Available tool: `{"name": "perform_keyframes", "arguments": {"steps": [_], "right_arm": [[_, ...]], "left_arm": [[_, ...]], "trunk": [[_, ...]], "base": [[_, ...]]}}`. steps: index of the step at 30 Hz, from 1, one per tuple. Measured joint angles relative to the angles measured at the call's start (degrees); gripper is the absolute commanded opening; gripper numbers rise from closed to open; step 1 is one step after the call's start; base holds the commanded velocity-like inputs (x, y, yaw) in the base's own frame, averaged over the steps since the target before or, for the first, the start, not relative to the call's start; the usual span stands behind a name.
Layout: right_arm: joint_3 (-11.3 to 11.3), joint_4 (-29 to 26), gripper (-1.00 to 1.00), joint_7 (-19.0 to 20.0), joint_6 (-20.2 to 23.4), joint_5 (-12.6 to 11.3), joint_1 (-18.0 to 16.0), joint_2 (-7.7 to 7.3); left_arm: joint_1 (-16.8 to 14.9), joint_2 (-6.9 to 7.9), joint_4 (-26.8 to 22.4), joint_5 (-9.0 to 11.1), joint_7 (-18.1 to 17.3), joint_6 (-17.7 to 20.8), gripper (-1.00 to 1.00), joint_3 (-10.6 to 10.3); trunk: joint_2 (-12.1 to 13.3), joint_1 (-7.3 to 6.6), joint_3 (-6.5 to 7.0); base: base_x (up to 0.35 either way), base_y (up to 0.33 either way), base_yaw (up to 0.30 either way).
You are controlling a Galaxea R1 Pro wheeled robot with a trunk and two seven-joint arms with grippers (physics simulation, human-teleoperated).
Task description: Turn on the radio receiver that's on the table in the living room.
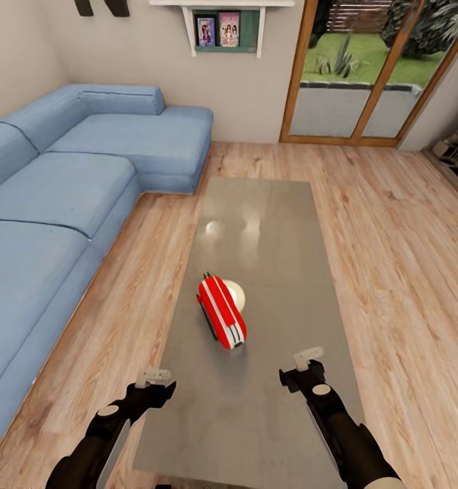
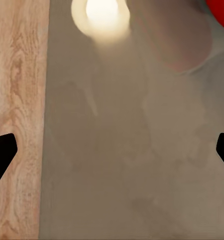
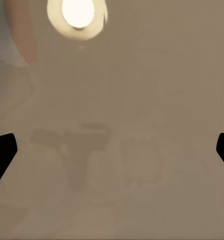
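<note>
Head view: the radio receiver [image 1: 221, 311] lies near the middle of the long glossy counter [image 1: 270, 204], standing upright on its narrow edge so that its red body and white edge trim face upward. Its long axis runs diagonally, the near end angled toward the right hand [image 1: 308, 360] and the far end toward the blue sofa [image 1: 73, 183]. A round white light reflection [image 1: 234, 293] sits on the counter top just behind the radio. A thin dark shape along its sofa-side edge is probably the wire handle. The dial and grille cannot be made out from here, so which face carries the switch is unclear.

Both hands hover over the near end of the counter, short of the radio and not touching it. The left hand [image 1: 153, 375] is over the counter's sofa-side edge, the right hand nearer the radio's near end. This looks like a ready stance on either side of the radio before a reach.

In each wrist view the dark fingertips [image 2: 3, 150] [image 3: 3, 150] stand far apart at the picture's edges with nothing between them, so both hands are spread wide and empty. A sliver of red marks the radio [image 2: 220, 10] ahead of the left hand.
</note>
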Motion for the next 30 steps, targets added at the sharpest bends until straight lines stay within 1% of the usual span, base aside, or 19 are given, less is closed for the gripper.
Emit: {"name": "perform_keyframes", "arguments": {"steps": [6, 14, 20, 27, 30], "right_arm": [[0.0, -0.37, 1.0, 0.02, 0.57, 0.01, 0.0, -0.02], [-0.03, -0.53, 1.0, 0.09, 0.66, -0.08, 0.0, -0.15], [-0.07, -0.48, 1.0, 0.15, 0.66, -0.14, 0.0, -0.21], [-0.08, -0.47, 1.0, 0.26, 0.66, -0.17, 0.0, -0.34], [-0.08, -0.46, 1.0, 0.26, 0.66, -0.17, 0.0, -0.35]], "left_arm": [[0.0, -0.28, -0.08, -0.01, 0.05, 0.0, 1.0, 0.04], [0.0, -0.64, -0.15, -0.28, -0.09, 0.07, 1.0, -0.01], [0.0, -0.79, -1.07, -0.73, 0.06, 2.22, 1.0, -0.41], [0.0, -1.21, -2.5, -0.62, 4.06, 3.25, 1.0, -0.73], [0.0, -1.24, -2.54, -0.44, 4.33, 3.41, 1.0, -0.74]], "trunk": [[0.0, 0.0, -0.54], [0.0, 0.0, -0.68], [0.0, 0.0, -0.69], [0.0, 0.0, -0.69], [0.0, 0.0, -0.69]], "base": [[0.0, 0.0, 0.082], [0.0, 0.0, 0.012], [0.0, 0.0, 0.0], [0.0, 0.0, 0.0], [0.104, -0.047, 0.0]]}}
